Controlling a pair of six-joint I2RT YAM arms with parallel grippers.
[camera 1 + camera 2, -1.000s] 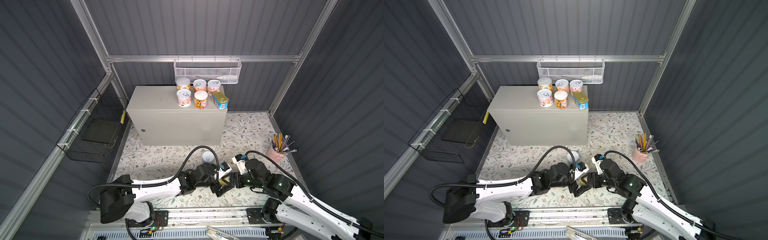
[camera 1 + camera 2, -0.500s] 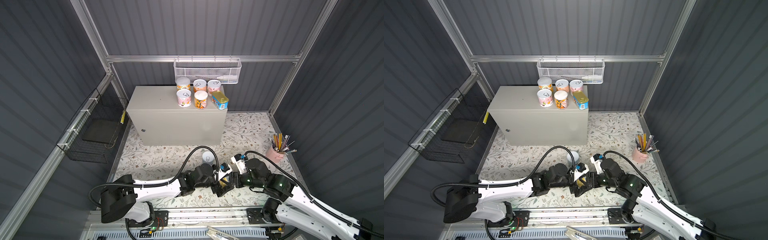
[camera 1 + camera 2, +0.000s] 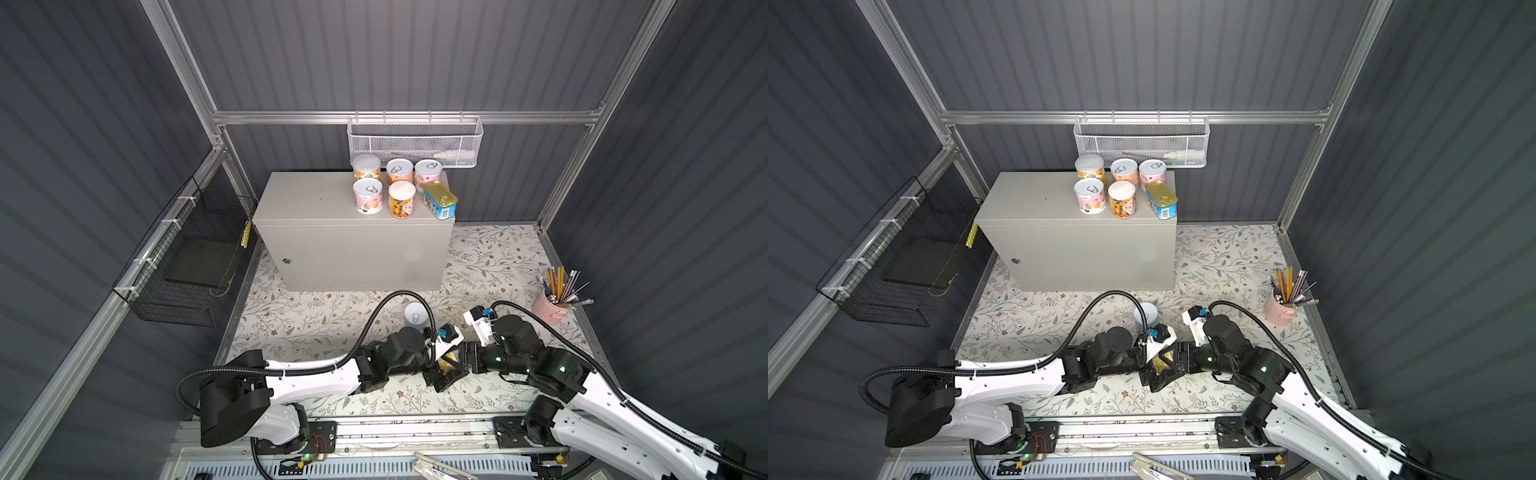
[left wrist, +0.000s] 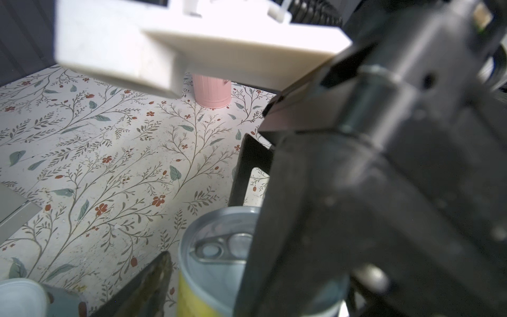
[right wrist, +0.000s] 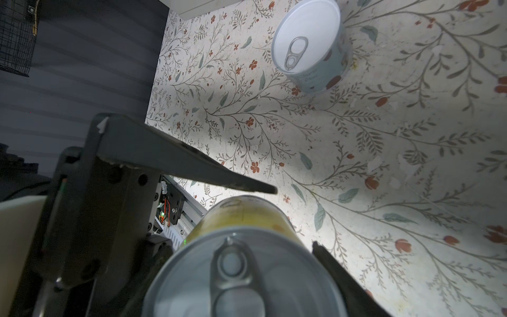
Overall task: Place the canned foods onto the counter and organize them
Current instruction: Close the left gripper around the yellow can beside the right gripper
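A yellow can point(image 3: 447, 365) with a silver pull-tab lid point(image 5: 238, 277) hangs low over the floral floor near the front, between both arms. My right gripper point(image 3: 456, 362) is shut on it from the right. My left gripper point(image 3: 440, 368) is open around the same can from the left, one finger point(image 5: 192, 167) lying along its side. A pale blue can point(image 3: 414, 316) stands upright on the floor just behind them. Several cans point(image 3: 368, 195) and a gold-topped blue tin point(image 3: 439, 199) stand in two rows at the right end of the counter point(image 3: 316, 199).
A pink pencil cup point(image 3: 548, 307) stands on the floor at the right. A white mesh basket point(image 3: 415, 141) hangs on the back wall above the counter. A black wire basket point(image 3: 187, 257) hangs on the left wall. A metal rail point(image 3: 374, 428) runs along the front.
My left gripper's jaws have narrowed slightly, still open, around the yellow can that the right gripper holds. Both arms stay nearly where they were.
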